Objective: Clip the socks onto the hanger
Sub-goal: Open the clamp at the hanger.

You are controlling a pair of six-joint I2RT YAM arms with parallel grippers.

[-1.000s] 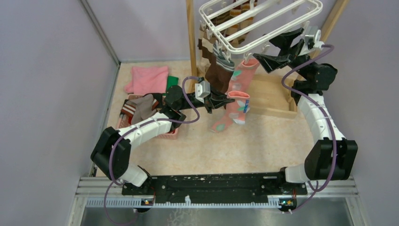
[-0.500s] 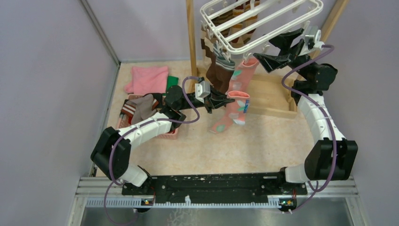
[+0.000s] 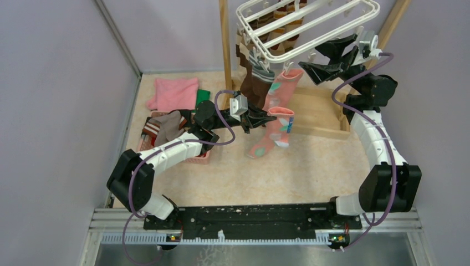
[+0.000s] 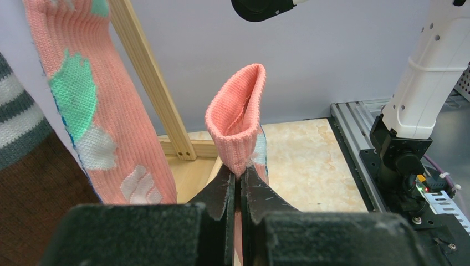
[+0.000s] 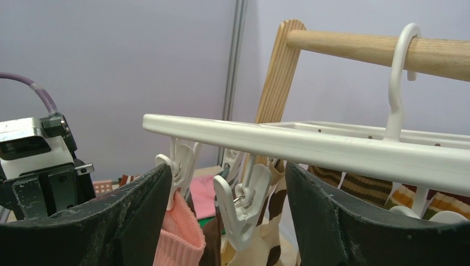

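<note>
Left gripper [image 4: 237, 178]: jaws pressed together on the folded cuff of a pink sock [image 4: 239, 119], with the cuff's mouth gaping open above the fingertips [image 4: 220, 191]. From above, held out level over the table [image 3: 310, 166], foot end dangling down toward it; impossible to tell whether touching. Just beside it, hanging from the hanger [image 3: 310, 22]: a second pink sock [image 3: 284, 88] with teal patches, and next to that a dark brown sock [image 3: 254, 91] with a grey striped cuff.

Right gripper [image 5: 227, 166]: jaws spread wide, gripping nothing, up just under the near rail of the hanger. Between its two fingers [image 5: 111, 227], a small white clip [image 5: 242, 208] dangling free; by one finger, another clip biting the top of the second pink sock. Behind these, under the white grid, brown-and-cream striped socks [image 5: 354, 183]. Above, the hanger's hook looped over a wooden bar [image 5: 360, 47]. Grippers apart, with the second pink sock between them.

Farther left on the table, a basket [image 3: 194, 159] holding more socks [image 3: 166, 126], with a folded pink cloth [image 3: 174, 93] and a green cloth [image 3: 203, 97] just behind.
</note>
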